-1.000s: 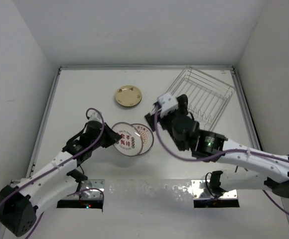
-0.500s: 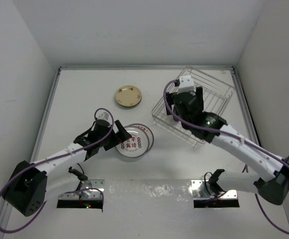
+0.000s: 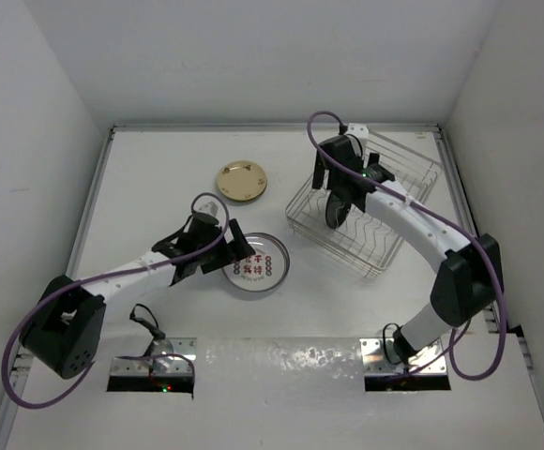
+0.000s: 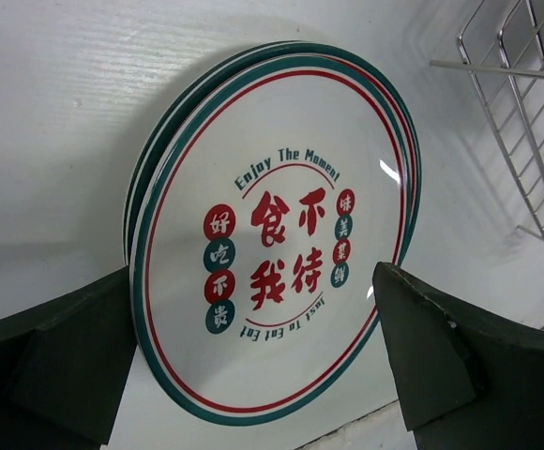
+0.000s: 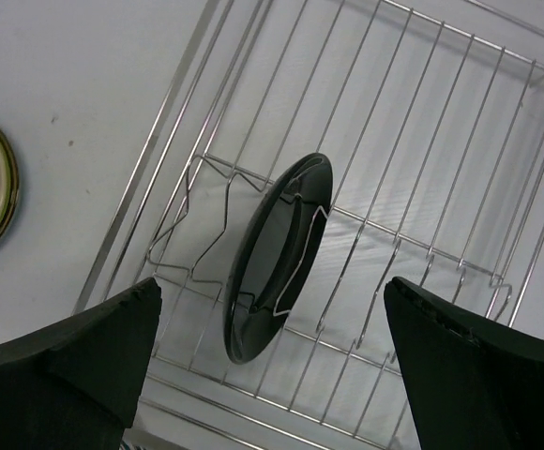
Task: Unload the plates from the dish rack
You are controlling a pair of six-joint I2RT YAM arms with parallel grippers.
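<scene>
- The left gripper (image 4: 258,361) has just let go. A moment ago it was shut on a white plate. Now its fingers (image 4: 66,361) are wide apart and hold nothing.
- That white plate (image 4: 272,253), the one with red writing, now lies flat on top of another one just like it. The pair sits in the middle of the top view, on the table (image 3: 159,169). The open fingers sit on each side of its near edge.
- The right gripper (image 5: 270,291) has moved lower over the dish rack (image 3: 408,202) at the upper right. It is wide open and empty too.
- A black plate (image 5: 272,272) stands on its edge inside the rack, in the middle of the right wrist view, just under the open right gripper.
- A tan plate (image 3: 241,181) lies flat at the upper middle of the top view, well apart from the rack.
- So the white plate looks done. The black plate seems to be the only one left in the rack, and it is likely the next one to grab.
</scene>
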